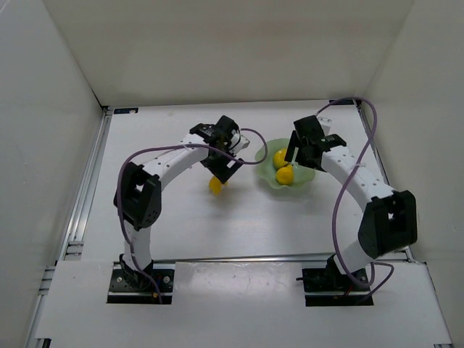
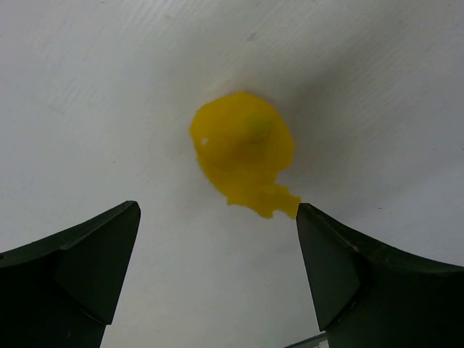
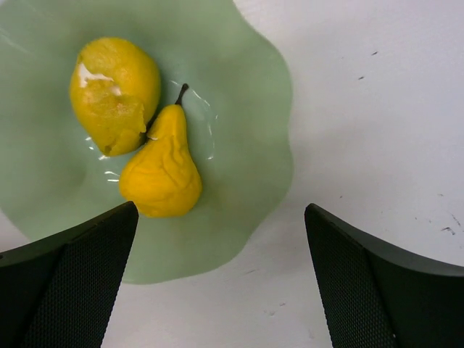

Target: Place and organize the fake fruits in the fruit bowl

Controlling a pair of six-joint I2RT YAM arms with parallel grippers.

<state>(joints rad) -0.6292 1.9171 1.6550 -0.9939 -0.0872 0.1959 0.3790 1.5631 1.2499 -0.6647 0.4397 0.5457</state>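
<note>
**yam_tinkerer:** ok so the left end effector point(image 2: 217, 217) is spread wide with nothing in it. The loose fruit point(image 2: 243, 148) sits straight ahead of it on the table point(image 2: 87, 87), just past its tips and roughly centred in the gap. That's what the pickup hangs on imo.

**bowlwatcher:** agreed. Long axis though? It's blurry in the left wrist view. I make out a fat round body with a narrow nub trailing toward the finger point(image 2: 348, 268) on the right of that view. So it looks skewed across the gap, not lined up with it (a small wrist twist might help, just my guess).

**yam_tinkerer:** right end effector point(image 3: 221, 206) is also spread and empty, hanging over the rim of the bowl point(image 3: 268, 145). From above, the left arm is clearly nearer the loose fruit, which lies just left of the bowl, not touching it.

**bowlwatcher:** bowl's pale green, translucent, shallow, wavy-edged. Inside there's a pear point(image 3: 161, 177) with wrinkly glossy skin and a dark stem. It's touching a rounder fruit point(image 3: 114, 94), dimpled and shiny. All looks like slick hard plastic, so probably slippery in a pinch.
</note>
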